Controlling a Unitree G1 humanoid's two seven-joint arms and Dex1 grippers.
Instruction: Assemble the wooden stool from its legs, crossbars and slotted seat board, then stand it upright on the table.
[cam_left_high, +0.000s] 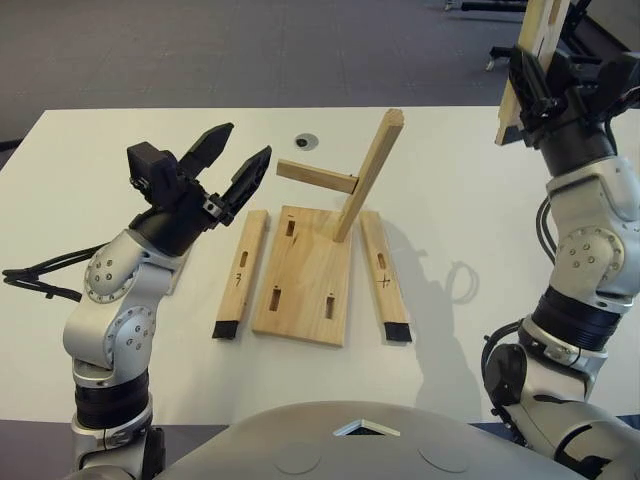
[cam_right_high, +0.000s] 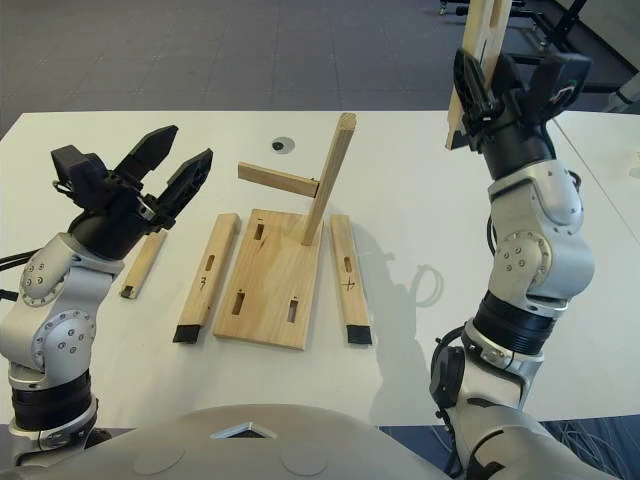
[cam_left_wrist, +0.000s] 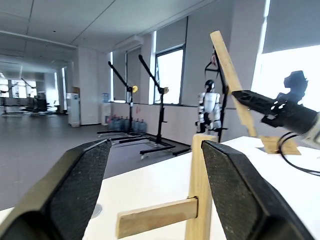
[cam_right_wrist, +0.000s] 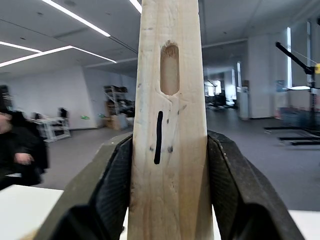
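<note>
Four legs counted: upright leg (cam_left_high: 370, 170) in one seat board (cam_left_high: 300, 290), two flat legs (cam_left_high: 241, 275) at 3 and 9 o'clock, fourth leg (cam_left_high: 540, 25) clamped by right hand (cam_left_high: 548, 80); left hand (cam_left_high: 245, 142) spread wide.

Left black two-finger gripper (cam_left_high: 245, 140) gapes wide, arm bent; right gripper (cam_right_high: 487, 88), raised high, clamps a pale wooden leg (cam_right_wrist: 170, 100).

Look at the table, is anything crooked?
Yes. The leg stuck in the seat board seems to lean sideways instead of standing straight. A crossbar pokes out from it with nothing holding its other end.
</note>
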